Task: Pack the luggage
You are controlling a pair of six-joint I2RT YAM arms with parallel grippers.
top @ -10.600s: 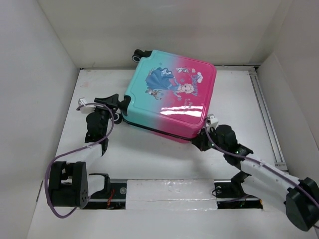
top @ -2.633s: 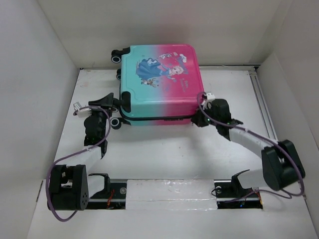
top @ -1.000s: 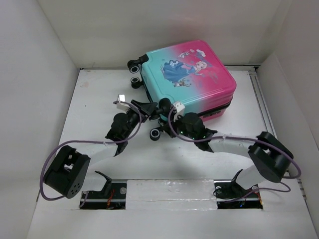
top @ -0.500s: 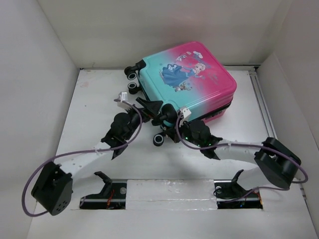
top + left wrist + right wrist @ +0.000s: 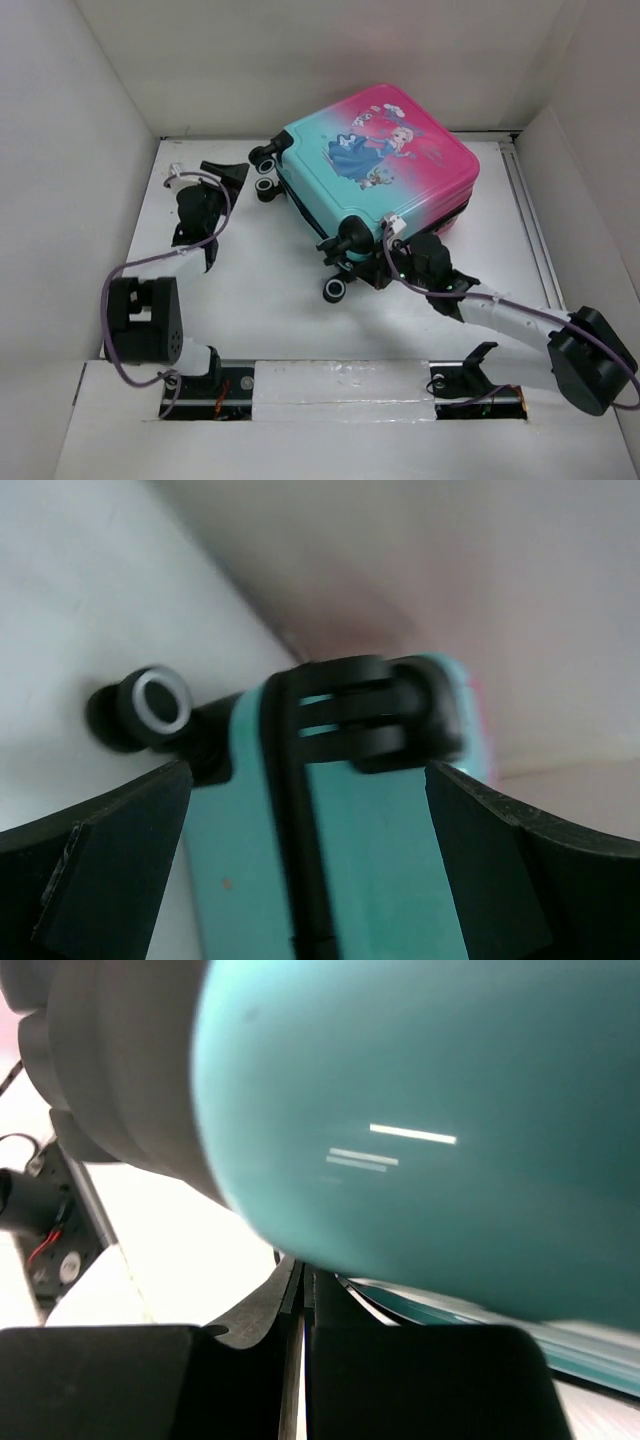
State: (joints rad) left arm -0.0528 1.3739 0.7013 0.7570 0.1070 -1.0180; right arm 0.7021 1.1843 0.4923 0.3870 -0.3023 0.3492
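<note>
**Closed suitcase, one gripper tucked at its near corner**

The luggage [image 5: 380, 170] lies closed toward the back of the white table [image 5: 270, 310]. Its glossy hard shell fades from teal to pink, print side up, with the black-and-white wheels [image 5: 265, 170] pointing left. The right gripper [image 5: 385, 265] is pressed under the rounded teal near corner, fingers together. The left gripper [image 5: 230, 172] sits just beside the wheels without touching them, fingers spread wide.
</note>
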